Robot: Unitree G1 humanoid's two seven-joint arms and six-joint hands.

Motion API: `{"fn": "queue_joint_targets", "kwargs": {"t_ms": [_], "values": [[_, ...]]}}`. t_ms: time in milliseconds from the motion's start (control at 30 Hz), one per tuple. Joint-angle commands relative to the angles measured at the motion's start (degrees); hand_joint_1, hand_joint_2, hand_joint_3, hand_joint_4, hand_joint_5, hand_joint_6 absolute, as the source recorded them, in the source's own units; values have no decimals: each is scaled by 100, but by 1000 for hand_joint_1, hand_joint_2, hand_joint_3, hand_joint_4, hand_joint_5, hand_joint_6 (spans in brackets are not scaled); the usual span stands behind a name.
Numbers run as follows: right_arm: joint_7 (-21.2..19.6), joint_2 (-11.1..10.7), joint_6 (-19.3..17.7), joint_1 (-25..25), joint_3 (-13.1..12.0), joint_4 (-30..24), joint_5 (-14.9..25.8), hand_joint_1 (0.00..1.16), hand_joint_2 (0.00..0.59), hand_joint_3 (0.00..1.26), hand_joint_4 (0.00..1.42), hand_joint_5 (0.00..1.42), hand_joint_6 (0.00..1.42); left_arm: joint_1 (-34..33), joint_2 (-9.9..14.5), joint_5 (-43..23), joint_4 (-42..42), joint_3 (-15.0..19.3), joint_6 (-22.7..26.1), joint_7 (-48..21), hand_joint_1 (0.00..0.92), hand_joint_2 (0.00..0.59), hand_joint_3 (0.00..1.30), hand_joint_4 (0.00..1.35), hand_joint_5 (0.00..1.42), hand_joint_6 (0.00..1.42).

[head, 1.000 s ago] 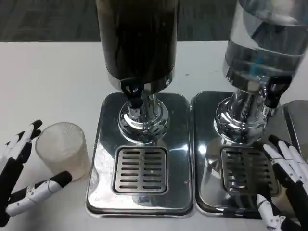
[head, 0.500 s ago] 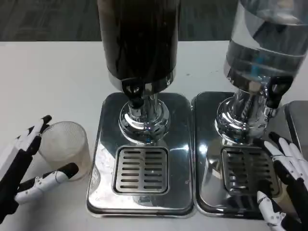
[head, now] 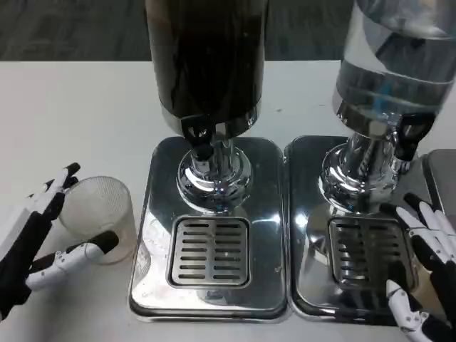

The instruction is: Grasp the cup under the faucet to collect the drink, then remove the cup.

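Closing in since earlier, left hand (head: 35, 239) brackets the cup (head: 100, 217), fingers apart; thin, light plastic, grip mid-wall gently.

This looks like an office or lab test bench. Two drink dispensers (head: 206, 64) stand on a white table (head: 71, 107). Grey carpet tiles (head: 71, 28) lie behind.

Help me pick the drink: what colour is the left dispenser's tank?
Dark brown, nearly black, the left dispenser's tank, in the head view.

- A clear-tank dispenser (head: 388, 64) stands on its chrome drip tray (head: 356, 228), at the right.
- White tabletop (head: 71, 121); dark carpet (head: 71, 28) lies beyond it.
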Motion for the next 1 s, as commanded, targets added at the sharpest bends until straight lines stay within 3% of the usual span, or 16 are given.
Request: {"fn": "queue_joint_targets", "kwargs": {"t_ms": [33,467,1000], "values": [[37,-1,-58,16,-43,-10,67,396,586,127,0,0,97,-90,116,61,148,-146,21,-95,0,12,0,0,0,0],[43,46,-49,-66,40,48,41,387,586,127,0,0,109,-258,391,197,298,-444,154,-157,0,0,0,0,0,0],[85,43,-53,16,-4,3,88,381,586,137,0,0,112,-447,348,203,565,-659,174,17,0,3,0,0,0,0]]}}
